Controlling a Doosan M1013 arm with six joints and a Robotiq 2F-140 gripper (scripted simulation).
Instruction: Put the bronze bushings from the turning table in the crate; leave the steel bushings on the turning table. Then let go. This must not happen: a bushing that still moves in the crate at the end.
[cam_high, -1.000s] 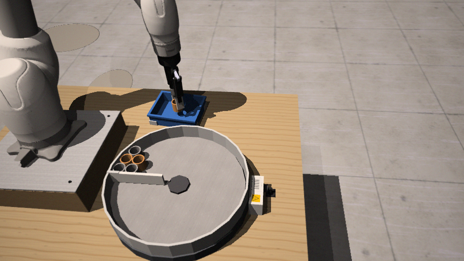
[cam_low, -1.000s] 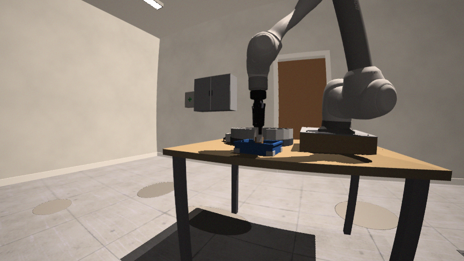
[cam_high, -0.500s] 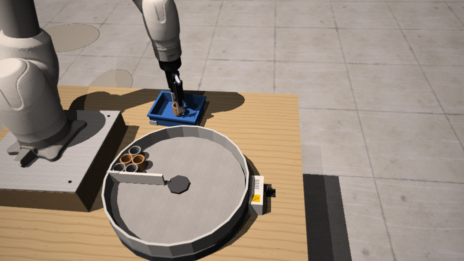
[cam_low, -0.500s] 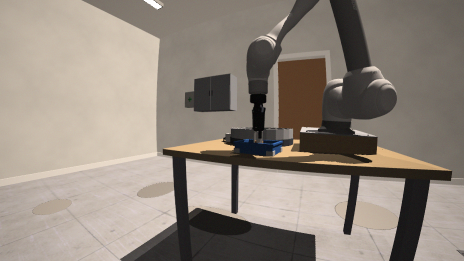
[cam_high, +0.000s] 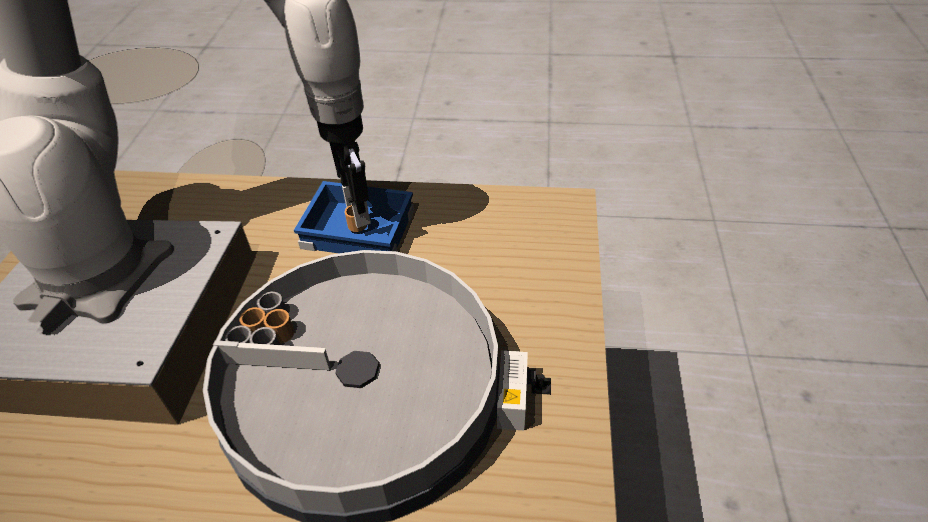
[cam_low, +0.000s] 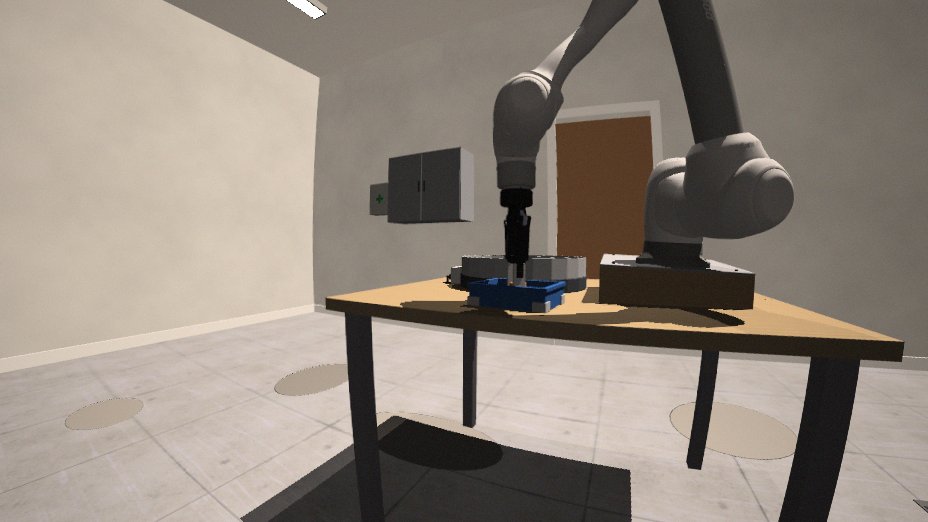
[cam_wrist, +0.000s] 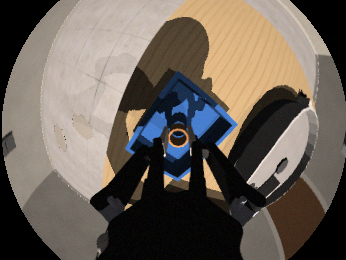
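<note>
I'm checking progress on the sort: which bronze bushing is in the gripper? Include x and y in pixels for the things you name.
The bronze bushing (cam_high: 354, 222) (cam_wrist: 170, 140) inside the blue crate (cam_high: 313, 234); the other two stand on the turning table (cam_high: 415, 415) (cam_wrist: 267, 177).

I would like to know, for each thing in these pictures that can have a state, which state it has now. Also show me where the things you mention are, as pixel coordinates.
Black two-finger gripper (cam_high: 356, 217) (cam_wrist: 178, 131): shut on the held bushing.
Held bronze ring-shaped bushing (cam_high: 352, 219) (cam_wrist: 170, 143): upright, inside the crate's walls.
Blue rectangular crate (cam_high: 311, 239) (cam_low: 519, 298) (cam_wrist: 134, 150): upright, open-topped.
Two orange-bronze bushings (cam_high: 277, 328): upright on the turning table.
Three grey steel bushings (cam_high: 269, 301): upright there.
</note>
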